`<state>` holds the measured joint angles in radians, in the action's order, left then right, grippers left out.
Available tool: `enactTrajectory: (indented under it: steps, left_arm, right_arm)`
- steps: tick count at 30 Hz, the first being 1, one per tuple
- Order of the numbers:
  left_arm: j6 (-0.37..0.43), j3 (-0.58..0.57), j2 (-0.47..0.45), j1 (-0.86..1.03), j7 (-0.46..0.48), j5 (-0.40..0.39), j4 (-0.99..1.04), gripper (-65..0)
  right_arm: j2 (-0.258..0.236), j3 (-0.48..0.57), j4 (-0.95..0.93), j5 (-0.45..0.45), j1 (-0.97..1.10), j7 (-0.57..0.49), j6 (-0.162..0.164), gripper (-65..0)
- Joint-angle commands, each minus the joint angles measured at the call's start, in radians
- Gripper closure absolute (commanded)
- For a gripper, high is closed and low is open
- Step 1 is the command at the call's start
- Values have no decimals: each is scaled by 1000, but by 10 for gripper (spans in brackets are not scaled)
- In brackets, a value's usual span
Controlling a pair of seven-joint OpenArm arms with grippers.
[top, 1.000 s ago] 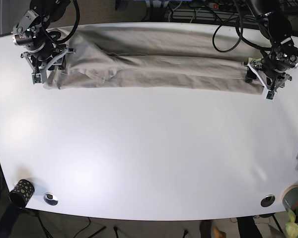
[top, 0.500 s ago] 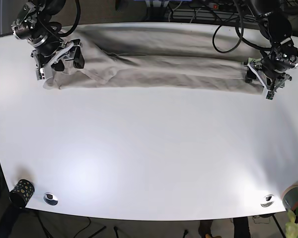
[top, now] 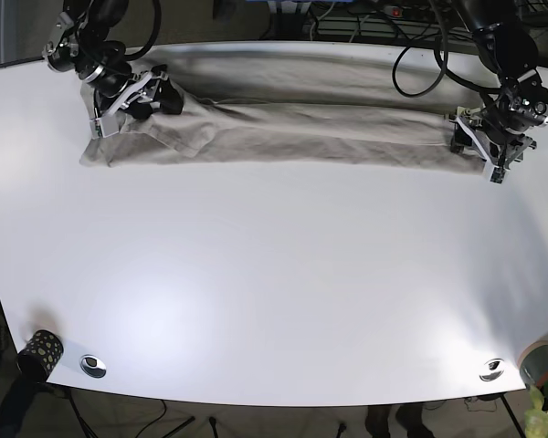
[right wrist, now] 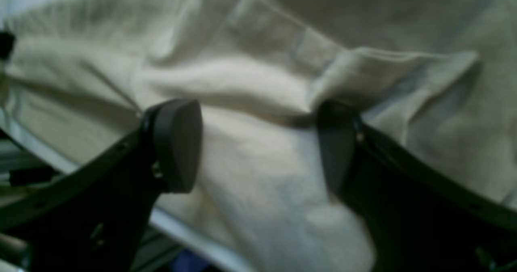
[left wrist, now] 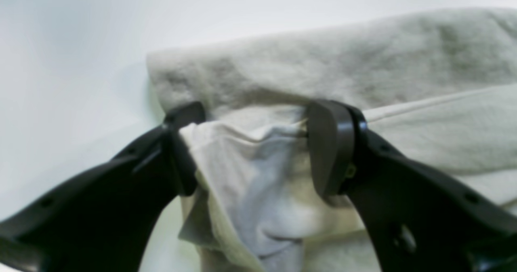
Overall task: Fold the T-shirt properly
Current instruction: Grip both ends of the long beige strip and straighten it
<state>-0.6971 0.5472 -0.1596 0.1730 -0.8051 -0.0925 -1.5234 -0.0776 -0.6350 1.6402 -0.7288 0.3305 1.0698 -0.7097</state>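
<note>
The beige T-shirt lies folded into a long strip across the far side of the white table. My left gripper sits at the strip's right end. In the left wrist view the gripper is open, and a raised flap at the T-shirt's end lies between its fingers. My right gripper hovers over the strip's left end. The right wrist view shows it open, straddling a ridge of T-shirt fabric.
A black patterned cup stands at the front left corner. Two metal grommets sit near the front edge. A grey roll and a plant are at the front right. Cables run behind the table.
My right arm has swung from the shirt's outer left edge toward the back and right, over the cloth. The left arm has barely moved.
</note>
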Motion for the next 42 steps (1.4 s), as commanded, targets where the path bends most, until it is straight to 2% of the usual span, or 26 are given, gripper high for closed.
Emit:
enactTrajectory:
  steps: [1, 3, 6, 10, 12, 18, 24, 26, 32, 37, 42]
  left_arm:
    - [-1, -6, -4, 4, -52, 64, 39, -378]
    - [-1, -6, -16, -13, -20, 64, 60, -378]
    - [-1, -6, -19, -30, 23, 66, 106, -379]
    - [-1, -28, -21, -89, 40, 69, 200, -381]
    - [-1, -55, -50, -135, 42, 69, 257, -381]
    - [-1, -69, -73, -227, 49, 61, 312, -381]
    - [-1, -66, -73, -266, 10, 50, 194, -388]
    - [-1, -63, -73, -269, -17, 12, 165, -406]
    - [-1, 15, -74, -264, -127, -194, 60, -446]
    - [-1, 104, -76, -264, -239, -327, 37, -461]
    - [-1, 147, -77, -232, -242, -376, 39, -465]
  right_arm:
    - [-50, 27, -76, 41, -17, -26, 12, -438]
    - [-86, 51, -143, 41, -43, -56, 12, -438]
    - [-112, 73, -209, 41, -78, -98, 12, -438]
    - [-158, 96, -260, 41, -132, -121, 12, -438]
    - [-172, 102, -269, 41, -164, -121, 12, -438]
    - [-173, 103, -268, 41, -233, -115, 12, -438]
    - [-173, 103, -265, 41, -281, -113, 12, -438]
    - [-173, 103, -265, 41, -282, -113, 12, -438]
    - [-173, 103, -265, 41, -293, -113, 12, -438]
    - [-207, 103, -211, 39, -291, -113, 12, -438]
    - [-213, 103, -116, 38, -290, -101, 12, -438]
